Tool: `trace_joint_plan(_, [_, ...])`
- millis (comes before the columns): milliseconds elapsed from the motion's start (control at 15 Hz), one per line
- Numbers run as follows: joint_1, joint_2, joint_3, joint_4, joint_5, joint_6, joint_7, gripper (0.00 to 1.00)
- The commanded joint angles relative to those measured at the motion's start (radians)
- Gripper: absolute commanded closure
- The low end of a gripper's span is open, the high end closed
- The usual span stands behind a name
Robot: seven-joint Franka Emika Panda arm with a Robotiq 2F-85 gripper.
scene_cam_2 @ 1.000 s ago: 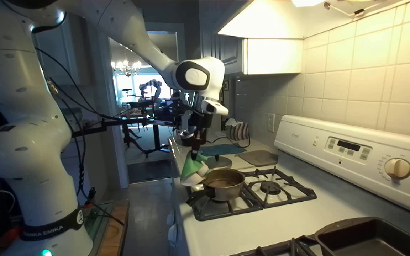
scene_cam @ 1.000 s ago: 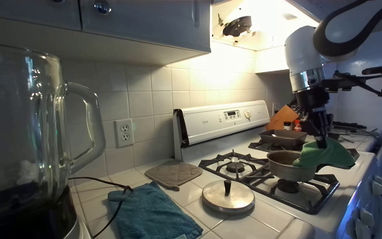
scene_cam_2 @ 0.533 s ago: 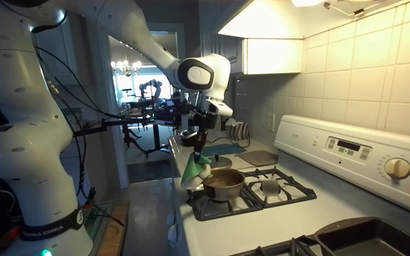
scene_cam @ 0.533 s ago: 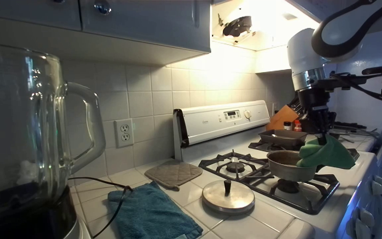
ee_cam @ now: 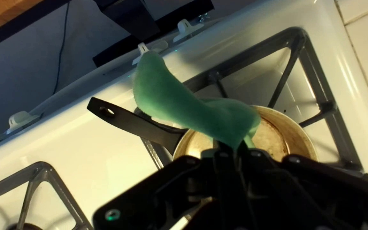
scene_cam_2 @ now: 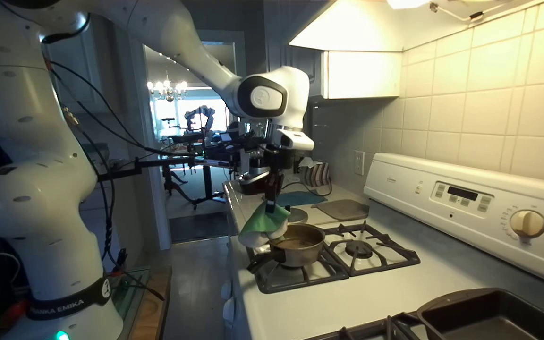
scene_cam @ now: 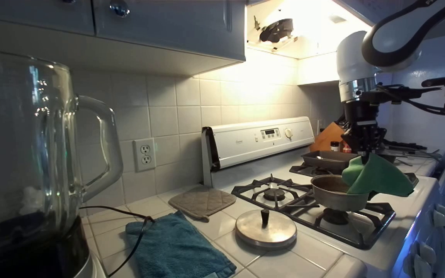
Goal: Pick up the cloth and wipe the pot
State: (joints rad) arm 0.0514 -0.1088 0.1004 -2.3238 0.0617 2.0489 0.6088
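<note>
In the wrist view, the Robotiq gripper (ee_cam: pixel 234 147) is pinching the green cloth (ee_cam: pixel 177 100) between fingers (ee_cam: pixel 225 166) pressed tight together, the fabric reaching ahead of them across the rim of the saucepan (ee_cam: pixel 294 135). In an exterior view, the saucepan is sitting below and just beside the fingers, the silvery lid (scene_cam: pixel 267 233) lying well apart from them. In an exterior view, the green cloth is hanging beneath the fingers, the dark baking pan (scene_cam_2: pixel 494 321) resting well away.
</note>
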Motion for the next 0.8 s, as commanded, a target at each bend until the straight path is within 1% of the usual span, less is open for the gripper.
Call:
trace_joint_plan(0, [-0.004, -0.006, 0.002, 0.004, -0.025, 0.053, 0.052, 0.99])
trace_joint_plan(400, [-0.003, -0.008, 0.009, 0.010, -0.078, 0.169, 0.108, 0.99])
trace_joint_plan(733, [0.026, -0.041, 0.054, 0.020, -0.153, 0.256, 0.133, 0.99])
